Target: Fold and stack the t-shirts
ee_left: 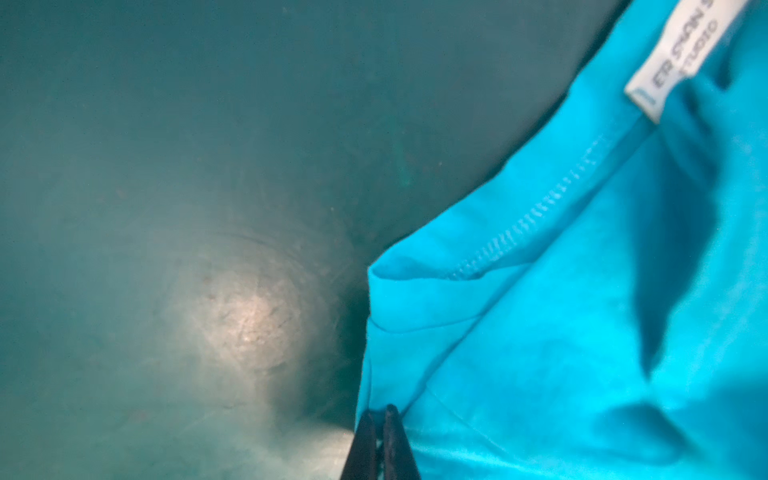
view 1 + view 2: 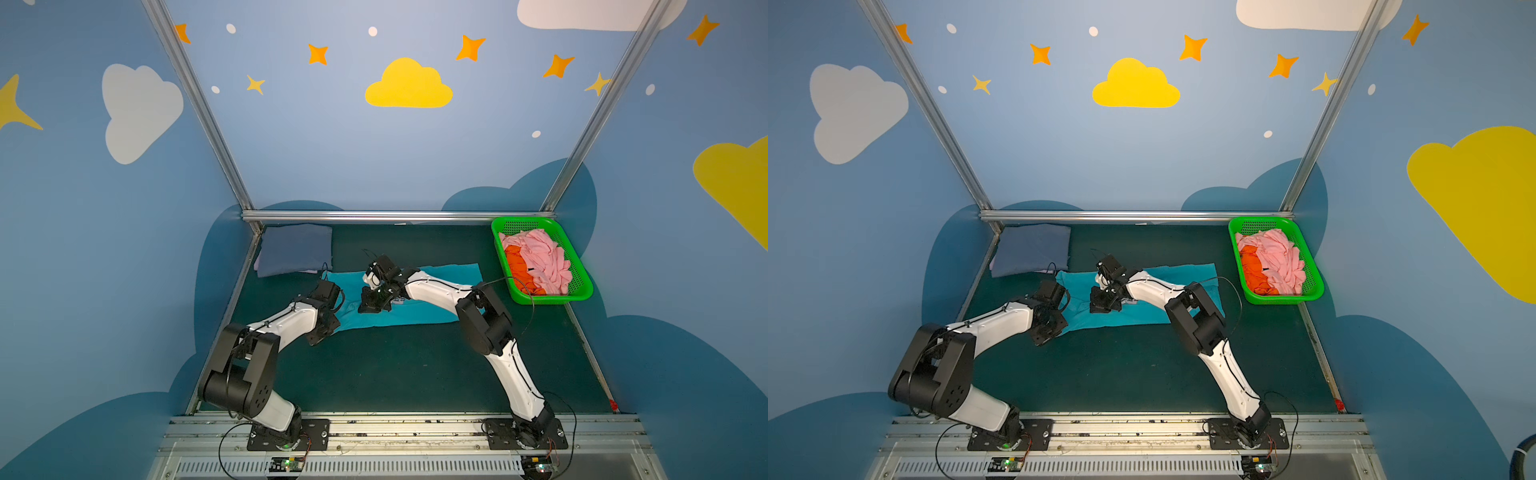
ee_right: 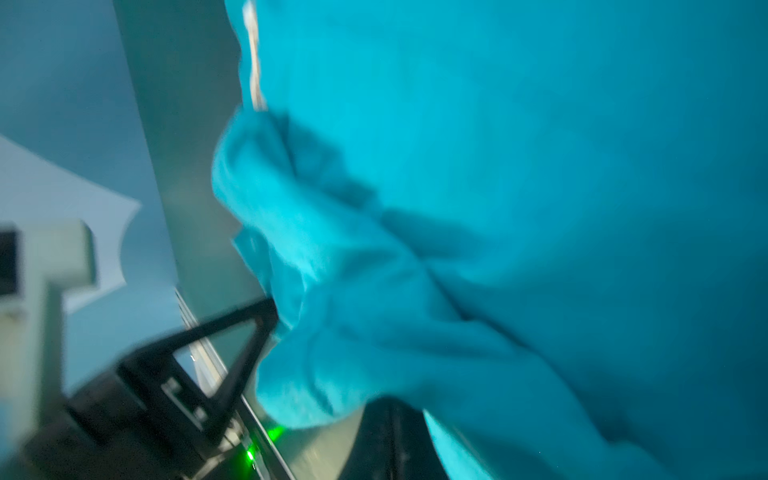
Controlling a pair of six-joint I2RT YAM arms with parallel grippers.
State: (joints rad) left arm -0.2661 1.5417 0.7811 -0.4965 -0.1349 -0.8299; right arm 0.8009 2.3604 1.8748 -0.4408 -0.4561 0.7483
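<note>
Teal t-shirt [image 2: 399, 319]: lay spread in a wide band across the middle of the worktop [image 2: 395, 365], its long side running from 9 to 3 o'clock, in both top views.
Left end effector [image 1: 379, 413]: fingers together, pinching the edge of the teal t-shirt at the cloth's 8 o'clock corner; the left wrist view showed the tips closed on a thin fold of fabric.
Right end effector [image 2: 372, 305]: reached across to the 9 o'clock half of the teal t-shirt, jaws closed on a bunch of its cloth; the right wrist view was blurred, with gathered teal fabric filling most of it.
White label [image 1: 665, 62]: sewn inside the teal t-shirt beside a stitched seam; its print was too blurred to read in full.
Slate-blue t-shirt [image 2: 295, 247]: folded flat in the worktop's 10 o'clock corner, just beside the teal t-shirt.
Lavender t-shirt [image 2: 258, 266]: only a pale edge showed beneath the slate-blue t-shirt.
Green basket [image 2: 552, 300]: stood at the worktop's 2 o'clock corner, near the teal t-shirt's 3 o'clock end.
Pink t-shirt [image 2: 540, 257]: crumpled inside the green basket, on its 3 o'clock side.
Orange t-shirt [image 2: 519, 270]: crumpled in the same basket, at 9 o'clock of the pink t-shirt and partly under it.
</note>
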